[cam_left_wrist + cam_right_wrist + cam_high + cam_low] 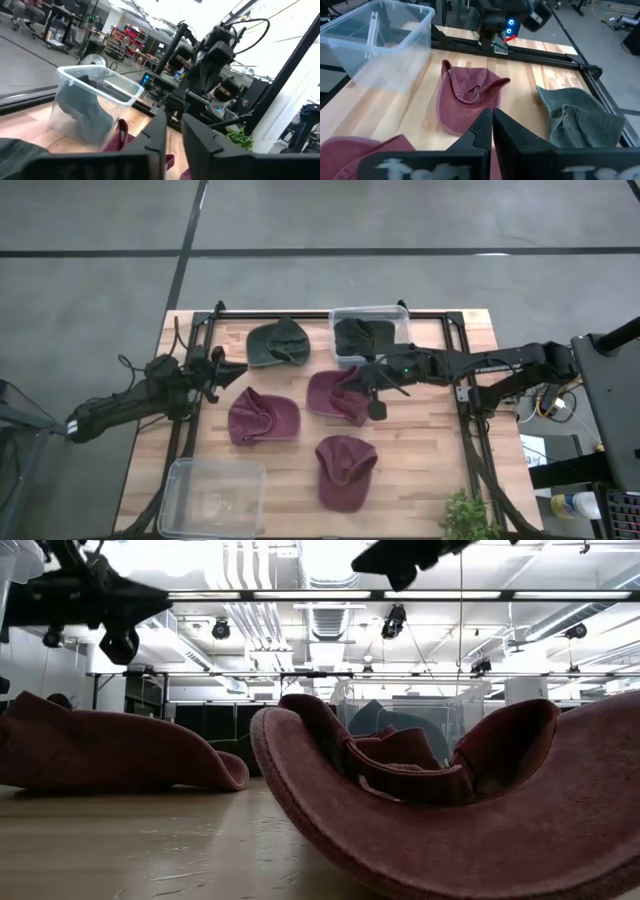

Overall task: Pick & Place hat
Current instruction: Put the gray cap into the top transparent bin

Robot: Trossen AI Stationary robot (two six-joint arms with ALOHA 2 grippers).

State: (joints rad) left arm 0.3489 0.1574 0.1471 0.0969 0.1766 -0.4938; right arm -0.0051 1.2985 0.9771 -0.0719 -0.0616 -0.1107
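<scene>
From above, a pale butcher-block table of glued wooden strips is seen, framed by dark rails. Three soft maroon caps, crumpled and turned crown-down, are laid near its middle: one on the left, one at centre, one nearer the front. A dark green cap is spread flat toward the back, and another dark one is stuffed into a clear plastic bin beside it. A second clear bin is set at the front left corner, and a leafy plant at the front right. The left gripper is held clear of every cap, its jaws slightly parted on nothing; the right gripper is poised over the central maroon cap's edge, clenched with nothing held. At table height, the front cap's felt-like curled brim fills the foreground and blocks much behind it. From the left wrist, the translucent bin with dark cloth inside is shown beyond the narrowly separated fingers. From the right wrist, a maroon cap and the faded green one are seen past pressed-together fingers.
</scene>
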